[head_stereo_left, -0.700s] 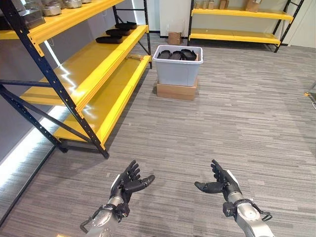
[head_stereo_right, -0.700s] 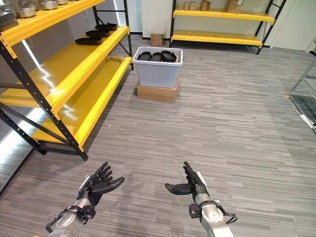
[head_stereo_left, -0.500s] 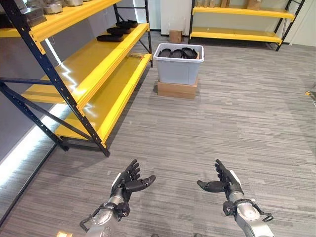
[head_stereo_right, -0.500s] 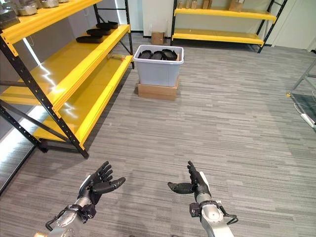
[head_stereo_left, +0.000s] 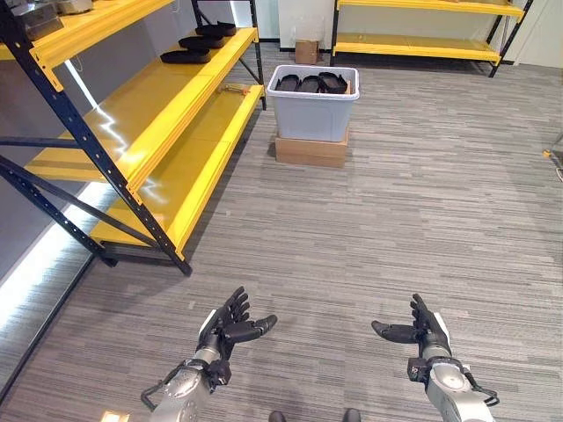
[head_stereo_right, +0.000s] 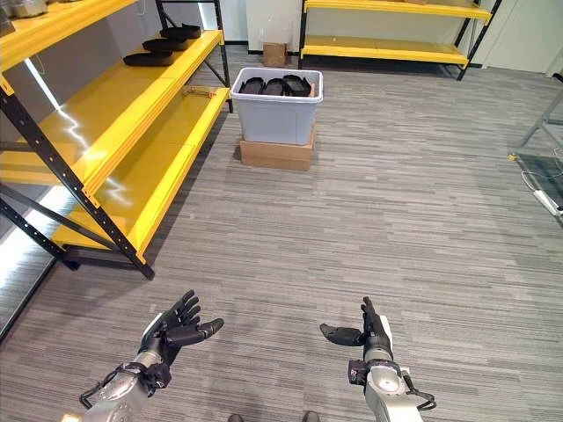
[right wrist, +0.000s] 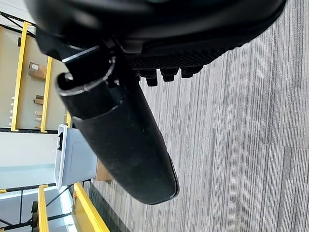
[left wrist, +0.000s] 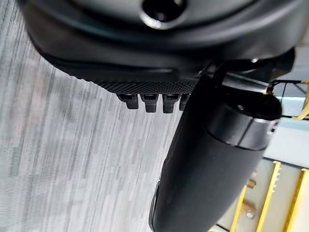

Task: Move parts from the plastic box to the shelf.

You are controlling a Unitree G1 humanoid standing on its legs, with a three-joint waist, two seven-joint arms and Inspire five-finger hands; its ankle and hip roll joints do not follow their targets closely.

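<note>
A grey plastic box stands on a flat cardboard carton across the room, holding several black parts. A few more black parts lie on the far end of the yellow shelf's middle level at the left. Both hands hover well above the carpet, far short of the box. My left hand is open with fingers spread and nothing in it. My right hand is open as well, thumb pointing inward, and empty.
The yellow and blue shelf rack runs along the left, its front post foot close to my left hand. A second yellow rack lines the back wall. A small cardboard box sits behind the plastic box. Grey carpet lies between.
The camera has shifted, so the whole scene sits higher and nearer. My right hand has moved slightly outward and lower in view. Both hands remain open and empty.
</note>
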